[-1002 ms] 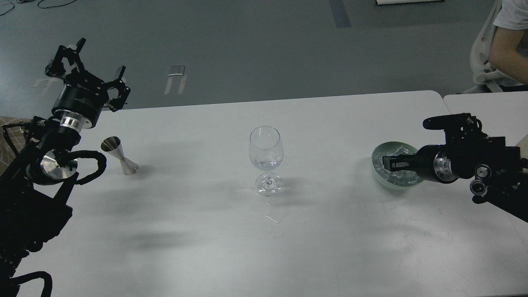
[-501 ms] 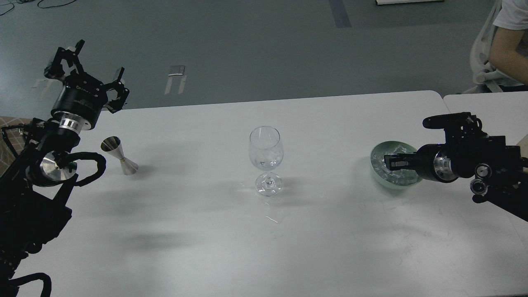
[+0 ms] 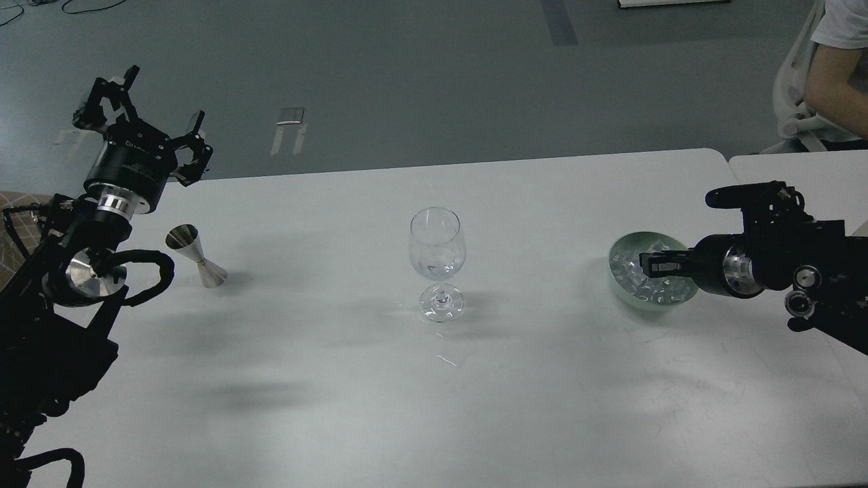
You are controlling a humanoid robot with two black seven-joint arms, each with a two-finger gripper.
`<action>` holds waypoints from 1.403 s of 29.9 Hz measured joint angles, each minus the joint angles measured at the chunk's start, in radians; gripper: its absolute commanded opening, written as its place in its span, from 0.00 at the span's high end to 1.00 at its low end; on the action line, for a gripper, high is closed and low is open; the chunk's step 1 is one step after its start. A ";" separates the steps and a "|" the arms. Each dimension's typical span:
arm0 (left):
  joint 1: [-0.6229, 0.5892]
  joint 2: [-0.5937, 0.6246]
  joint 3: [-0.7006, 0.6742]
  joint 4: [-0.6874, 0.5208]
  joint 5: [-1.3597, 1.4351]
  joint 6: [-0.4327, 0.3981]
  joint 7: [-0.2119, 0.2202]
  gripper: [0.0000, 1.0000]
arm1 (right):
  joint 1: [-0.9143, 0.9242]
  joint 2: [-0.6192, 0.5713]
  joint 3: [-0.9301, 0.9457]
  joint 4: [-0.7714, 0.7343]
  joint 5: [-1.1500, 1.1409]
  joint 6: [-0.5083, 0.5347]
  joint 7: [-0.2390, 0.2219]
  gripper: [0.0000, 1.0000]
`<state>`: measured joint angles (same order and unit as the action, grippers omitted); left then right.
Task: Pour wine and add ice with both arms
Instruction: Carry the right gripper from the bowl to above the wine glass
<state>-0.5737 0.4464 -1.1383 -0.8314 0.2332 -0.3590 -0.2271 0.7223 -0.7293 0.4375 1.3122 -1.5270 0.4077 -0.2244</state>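
A big white table stands on a gray floor, with lots of bare room in front of the wine glass. Far right of the glass, clear little ice cubes fill a pale green bowl. The right gripper hangs over them; I cannot tell if it is open. Far left, the left gripper is spread wide, above a metal jigger.

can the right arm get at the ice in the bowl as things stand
Probably yes. The right claw already sits over the pale green bowl, right above the ice, and nothing lies between them. Whether its fingers are open cannot be told.
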 measured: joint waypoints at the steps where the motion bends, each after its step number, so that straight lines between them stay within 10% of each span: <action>1: 0.000 0.000 0.000 0.000 0.000 0.000 0.000 0.05 | 0.000 -0.001 0.007 0.003 0.000 0.000 0.000 0.71; 15: 0.000 -0.002 0.000 -0.002 0.000 0.000 0.000 0.05 | 0.036 -0.005 0.223 0.104 0.004 0.000 -0.003 0.70; 42: 0.000 0.008 -0.001 -0.002 0.000 0.001 0.000 0.05 | 0.185 0.402 0.178 0.284 0.002 0.022 -0.122 0.71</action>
<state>-0.5737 0.4542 -1.1395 -0.8330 0.2328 -0.3580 -0.2270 0.9077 -0.3277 0.6160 1.5960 -1.5249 0.4296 -0.3467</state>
